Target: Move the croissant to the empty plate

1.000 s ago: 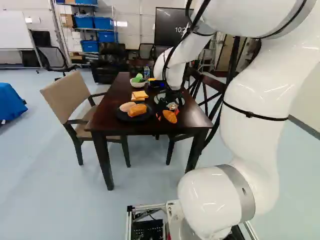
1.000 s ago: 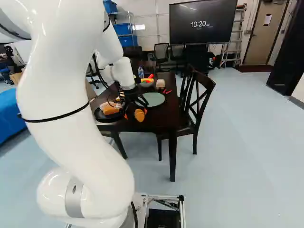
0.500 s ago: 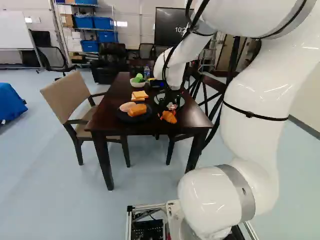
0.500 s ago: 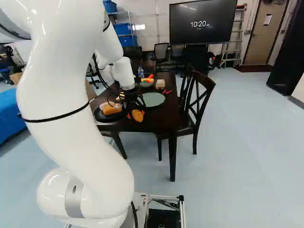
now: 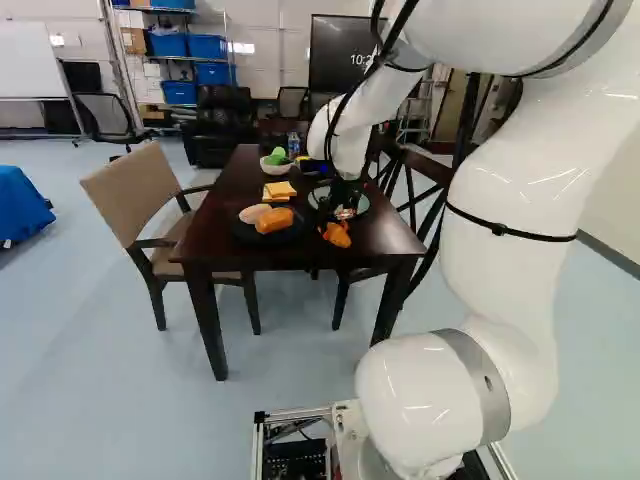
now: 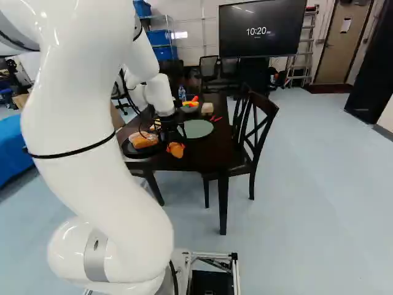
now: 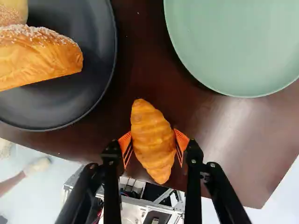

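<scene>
The tool has closed partway, apparently pinching the croissant across its middle; the green plate lies diagonally ahead.

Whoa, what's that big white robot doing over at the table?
The robot arm has its gripper closed around a croissant, with an orange pad touching each side. The croissant isn't on the green plate yet; that plate looks empty. Next to it, a black plate on the same table holds other bread.
</scene>
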Robot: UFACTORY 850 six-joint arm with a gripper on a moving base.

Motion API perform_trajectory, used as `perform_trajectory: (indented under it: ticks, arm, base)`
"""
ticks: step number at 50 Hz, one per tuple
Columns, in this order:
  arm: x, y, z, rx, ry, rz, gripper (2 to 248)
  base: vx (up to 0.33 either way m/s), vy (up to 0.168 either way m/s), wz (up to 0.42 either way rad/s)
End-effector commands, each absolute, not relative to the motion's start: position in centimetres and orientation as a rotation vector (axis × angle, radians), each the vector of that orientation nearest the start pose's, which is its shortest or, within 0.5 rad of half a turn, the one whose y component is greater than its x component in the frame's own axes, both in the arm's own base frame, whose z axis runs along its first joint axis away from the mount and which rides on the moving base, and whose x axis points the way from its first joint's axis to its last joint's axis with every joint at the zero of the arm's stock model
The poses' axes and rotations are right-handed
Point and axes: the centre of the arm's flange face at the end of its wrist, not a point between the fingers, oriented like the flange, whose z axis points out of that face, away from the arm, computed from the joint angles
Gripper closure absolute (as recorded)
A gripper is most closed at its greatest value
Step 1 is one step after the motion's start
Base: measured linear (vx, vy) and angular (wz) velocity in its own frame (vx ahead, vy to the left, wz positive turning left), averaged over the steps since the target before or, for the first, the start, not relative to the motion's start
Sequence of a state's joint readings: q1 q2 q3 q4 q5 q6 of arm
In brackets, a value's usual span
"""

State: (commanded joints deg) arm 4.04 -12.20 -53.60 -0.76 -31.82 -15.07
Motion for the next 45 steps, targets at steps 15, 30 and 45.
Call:
perform_trajectory:
  ticks: [15, 30, 45]
  arm:
    - [49.0, 3.4, 43.6, -3.108, -0.54, -0.262, 119]
    - [48.4, 3.4, 45.1, -3.107, -0.54, -0.307, 119]
    - [47.5, 3.3, 47.2, -3.104, -0.539, -0.374, 119]
  base:
    - [0.0, 0.0, 0.0]
    - [0.0, 0.0, 0.0]
    - [0.0, 0.0, 0.0]
